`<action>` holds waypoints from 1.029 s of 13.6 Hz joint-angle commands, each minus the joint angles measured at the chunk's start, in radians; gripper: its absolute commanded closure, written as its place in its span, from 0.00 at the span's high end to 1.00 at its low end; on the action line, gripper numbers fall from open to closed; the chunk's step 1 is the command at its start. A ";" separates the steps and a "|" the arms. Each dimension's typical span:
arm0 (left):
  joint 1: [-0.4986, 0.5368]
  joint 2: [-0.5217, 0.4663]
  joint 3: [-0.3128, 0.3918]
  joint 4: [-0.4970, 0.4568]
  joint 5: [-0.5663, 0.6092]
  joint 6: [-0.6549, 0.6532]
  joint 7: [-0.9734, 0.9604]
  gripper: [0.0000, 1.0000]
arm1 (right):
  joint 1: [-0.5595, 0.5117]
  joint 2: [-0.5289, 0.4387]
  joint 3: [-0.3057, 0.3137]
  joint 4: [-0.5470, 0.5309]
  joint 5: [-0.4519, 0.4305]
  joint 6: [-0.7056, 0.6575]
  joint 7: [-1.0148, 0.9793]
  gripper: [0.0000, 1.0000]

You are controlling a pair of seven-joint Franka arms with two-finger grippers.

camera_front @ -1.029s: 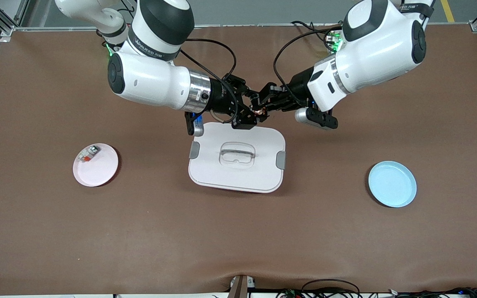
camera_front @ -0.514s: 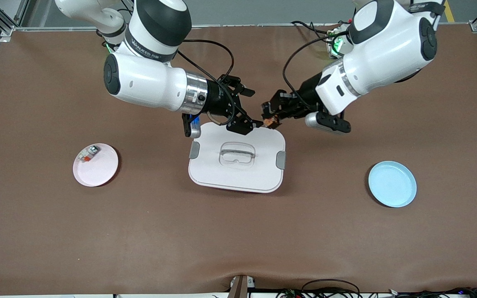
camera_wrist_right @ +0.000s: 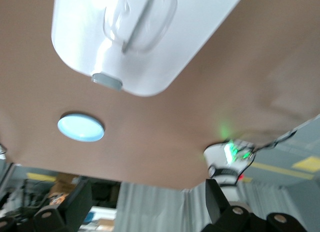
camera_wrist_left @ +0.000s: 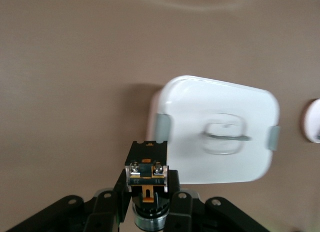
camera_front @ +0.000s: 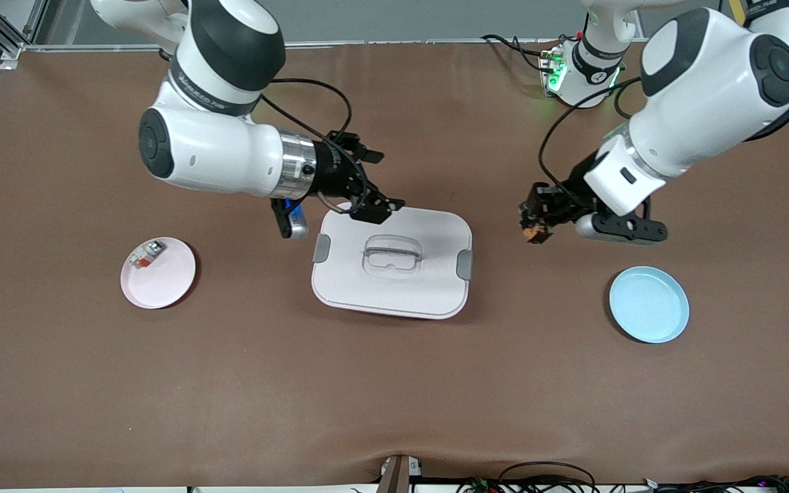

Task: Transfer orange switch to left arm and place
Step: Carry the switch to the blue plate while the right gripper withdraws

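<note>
The orange switch (camera_front: 537, 235), black with an orange face, is held in my left gripper (camera_front: 535, 229), which is shut on it above bare table between the box (camera_front: 394, 263) and the blue plate (camera_front: 648, 305). In the left wrist view the switch (camera_wrist_left: 146, 169) sits clamped between the fingers, with the white box (camera_wrist_left: 215, 137) past it. My right gripper (camera_front: 374, 183) is open and empty over the box's edge at the right arm's end. In the right wrist view its gripper (camera_wrist_right: 147, 212) has its fingers (camera_wrist_right: 75, 202) spread wide, with the box (camera_wrist_right: 140, 36) in view.
A pink plate (camera_front: 158, 274) at the right arm's end holds a small white-grey component (camera_front: 144, 255); its edge shows in the left wrist view (camera_wrist_left: 312, 121). The blue plate shows in the right wrist view (camera_wrist_right: 80, 127).
The right gripper let go of the switch and drew back toward its own end. The left gripper carried the switch away from the box, toward the blue plate.
</note>
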 commanded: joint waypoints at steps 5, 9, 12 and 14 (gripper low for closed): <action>0.127 0.027 -0.003 -0.060 0.287 -0.101 0.288 0.00 | -0.140 -0.278 0.009 -0.355 -0.205 -0.018 -0.553 1.00; 0.159 0.079 -0.003 -0.068 0.425 -0.099 0.438 0.00 | -0.219 -0.327 0.009 -0.417 -0.484 -0.028 -0.819 1.00; 0.161 0.139 -0.005 -0.068 0.548 -0.089 0.509 0.00 | -0.311 -0.327 0.009 -0.415 -0.567 -0.022 -1.041 1.00; 0.176 0.174 -0.005 -0.068 0.598 -0.075 0.573 0.00 | -0.381 -0.327 0.009 -0.411 -0.624 -0.014 -1.180 1.00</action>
